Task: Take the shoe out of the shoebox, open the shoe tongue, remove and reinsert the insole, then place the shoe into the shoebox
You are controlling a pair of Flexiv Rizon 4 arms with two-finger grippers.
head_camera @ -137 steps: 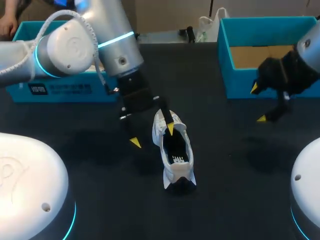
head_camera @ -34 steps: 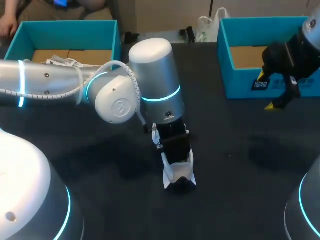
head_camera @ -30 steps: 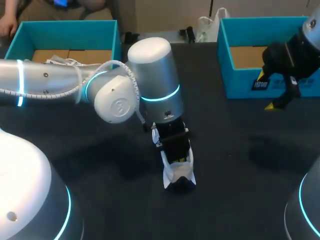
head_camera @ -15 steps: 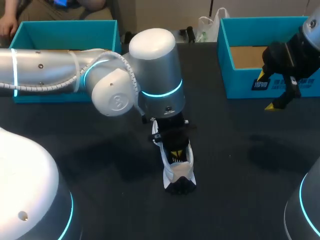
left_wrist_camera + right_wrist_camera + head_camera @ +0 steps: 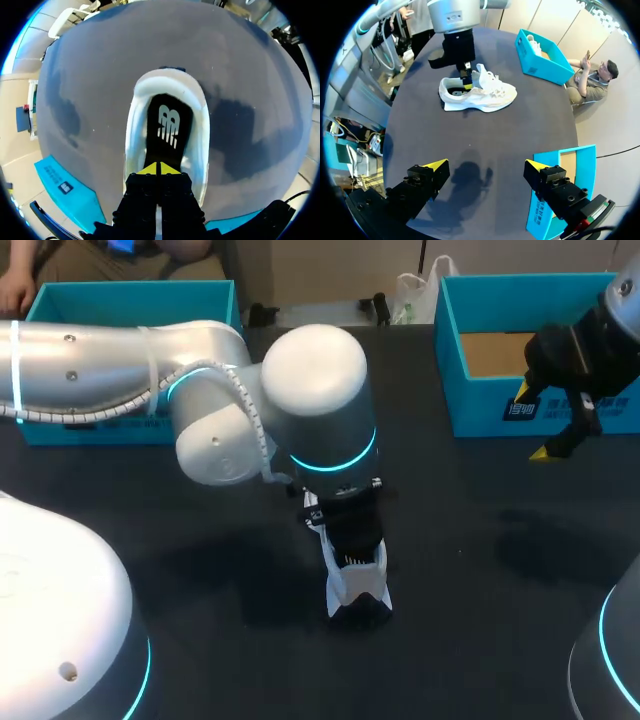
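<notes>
Shoe (image 5: 347, 590) on table (image 5: 480, 570). Left tool (image 5: 159, 169) inside shoe opening, tips together on insole (image 5: 169, 125), possibly pinching it. Right tool (image 5: 486, 163) well apart from shoe, fingers spread.

Head camera overlooks the table (image 5: 480, 570) from above; left wrist camera hangs close over the shoe (image 5: 168, 125); right wrist camera sees it farther ahead, twelve o'clock.

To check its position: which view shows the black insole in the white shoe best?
Left wrist view: it looks straight into the white shoe onto the black insole. In the head view my left arm hides most of it; the right wrist view shows only a dark opening.
</notes>
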